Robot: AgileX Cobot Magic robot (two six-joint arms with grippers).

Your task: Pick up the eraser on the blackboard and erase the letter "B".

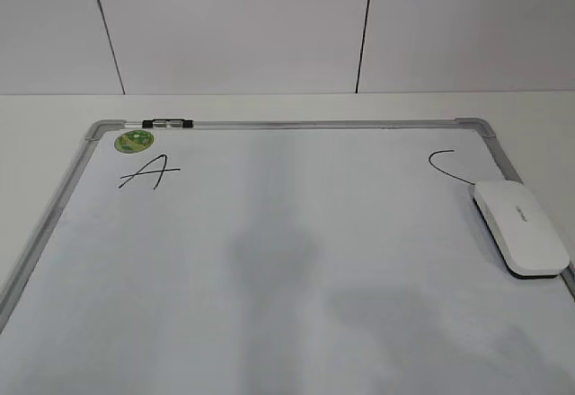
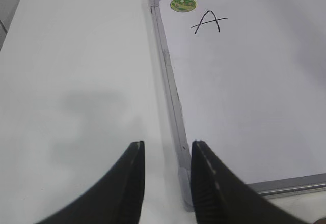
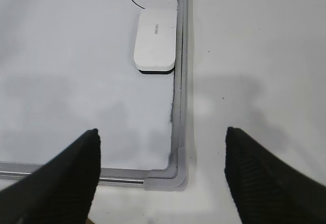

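The white eraser (image 1: 521,227) lies flat on the blackboard (image 1: 269,260) against its right frame, just below the curved letter "C" (image 1: 445,163). It also shows in the right wrist view (image 3: 155,40), ahead of my right gripper (image 3: 162,132). That gripper is wide open and empty above the board's near right corner. My left gripper (image 2: 167,143) is open with a narrow gap and empty, over the board's left frame (image 2: 170,81). No letter "B" shows; the board's middle holds only a faint grey smudge. Neither gripper shows in the exterior view.
A slanted letter "A" (image 1: 150,172) is at the board's far left, beside a round green sticker (image 1: 133,140). A black-and-silver marker (image 1: 168,124) lies on the top frame. White table (image 2: 76,81) surrounds the board; a white wall stands behind.
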